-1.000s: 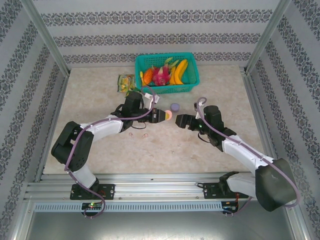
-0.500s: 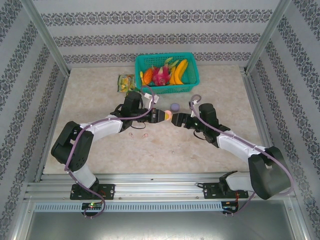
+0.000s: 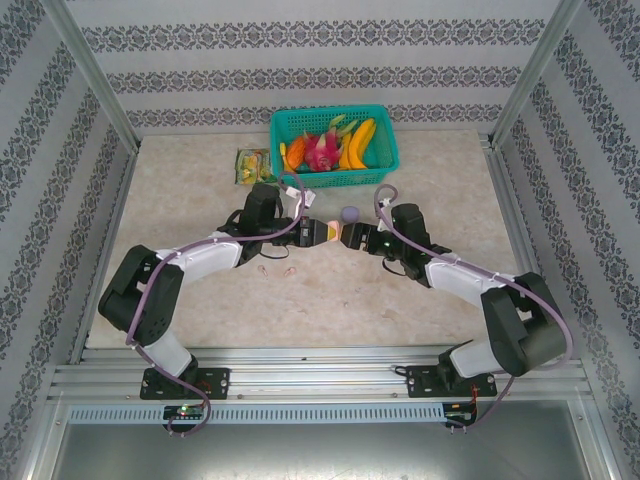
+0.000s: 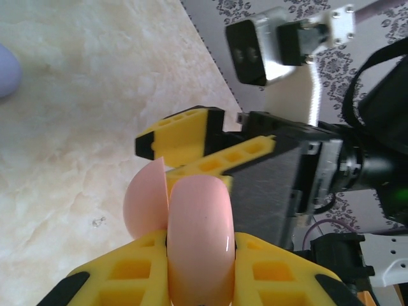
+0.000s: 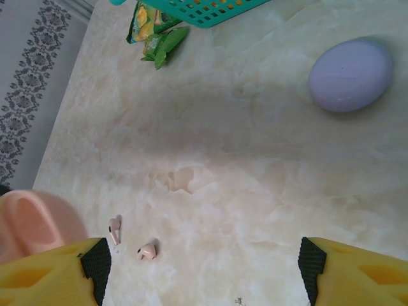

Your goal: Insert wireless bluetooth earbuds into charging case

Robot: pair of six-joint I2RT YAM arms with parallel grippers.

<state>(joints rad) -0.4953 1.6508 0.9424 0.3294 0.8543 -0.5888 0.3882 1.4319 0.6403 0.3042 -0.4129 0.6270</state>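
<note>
My left gripper (image 3: 328, 232) is shut on a round pink charging case (image 4: 199, 236), holding it on edge above the table. Its lid (image 4: 145, 199) stands wide open. My right gripper (image 3: 362, 238) is open and faces it; its yellow fingers (image 4: 182, 131) sit right at the case's far edge, and I cannot tell if they touch. In the right wrist view the pink case (image 5: 32, 223) is beside the left finger of that open gripper (image 5: 204, 264). Two pale pink earbuds (image 5: 115, 229) (image 5: 147, 252) lie loose on the table, in the top view (image 3: 277, 269) below the left forearm.
A shut lilac case (image 3: 350, 213) lies on the table just behind the grippers, also in the right wrist view (image 5: 350, 75). A teal basket (image 3: 385, 170) of toy fruit stands at the back, with a green snack packet (image 3: 250, 165) to its left.
My right gripper has moved left up to the pink case, its jaws narrowing a little. The left gripper has kept its hold and barely moved.
</note>
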